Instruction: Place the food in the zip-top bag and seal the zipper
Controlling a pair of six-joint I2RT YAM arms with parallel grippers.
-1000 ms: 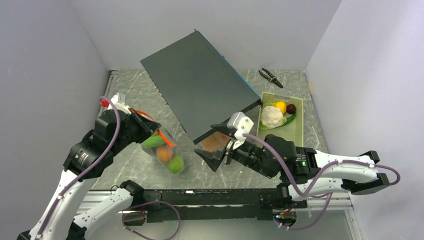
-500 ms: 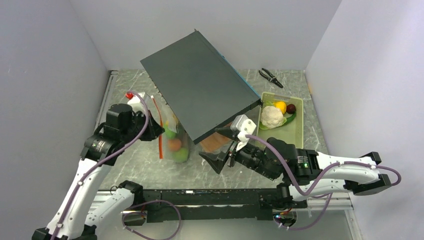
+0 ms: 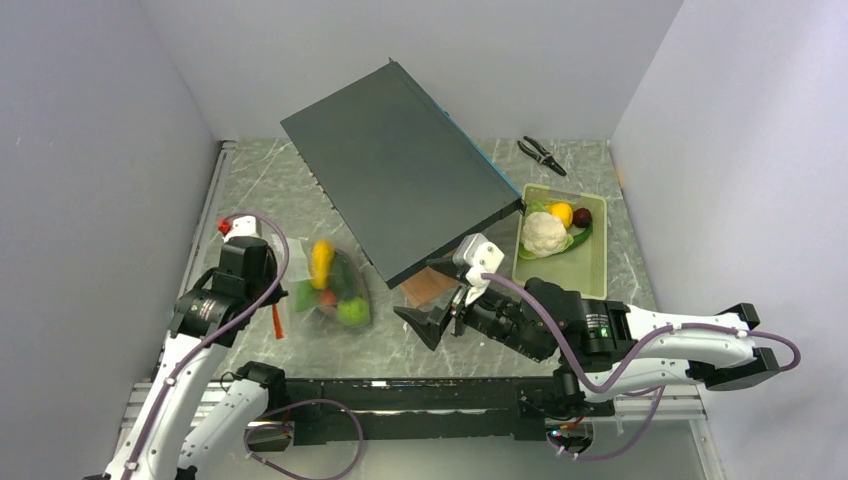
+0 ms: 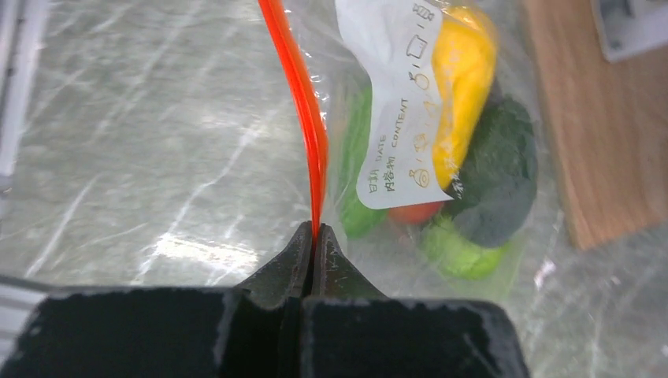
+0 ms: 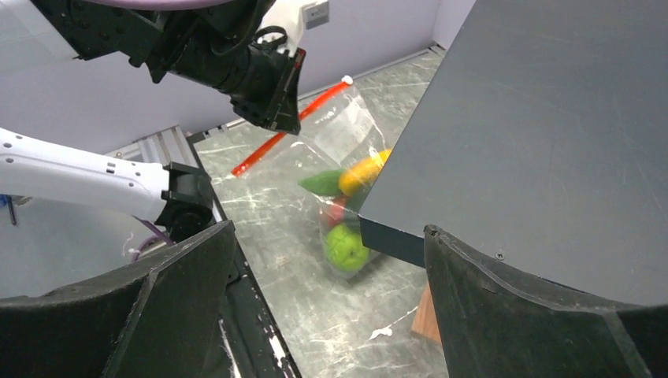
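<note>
A: Item one, the zip-top bag [image 3: 330,290]. Where did we log it?
B: Over the counter [image 3: 250,180], just left of the dark slab [image 3: 400,190], held up by its zipper. It was clear and crinkly with a white label [image 4: 390,94]. Inside were a yellow piece [image 4: 461,87], a dark green piece [image 4: 500,173], a lime [image 4: 453,248] and a red piece [image 4: 413,211].
A: And the zipper [image 4: 303,118]?
B: An orange-red strip on the bag's side away from the slab. We noted the left gripper [image 4: 313,236] pinched tight on it, with the strip's long axis running straight out from the tips. We judged that any sealing stroke would follow that line.
A: And the right gripper [image 3: 425,290]?
B: Spread wide and holding nothing, at the slab's near corner, facing the bag. The left gripper was the nearer to the zipper.
A: Outstanding?
B: We listed the cauliflower [image 3: 545,233], in the tray [image 3: 598,270] right of the slab.
</note>
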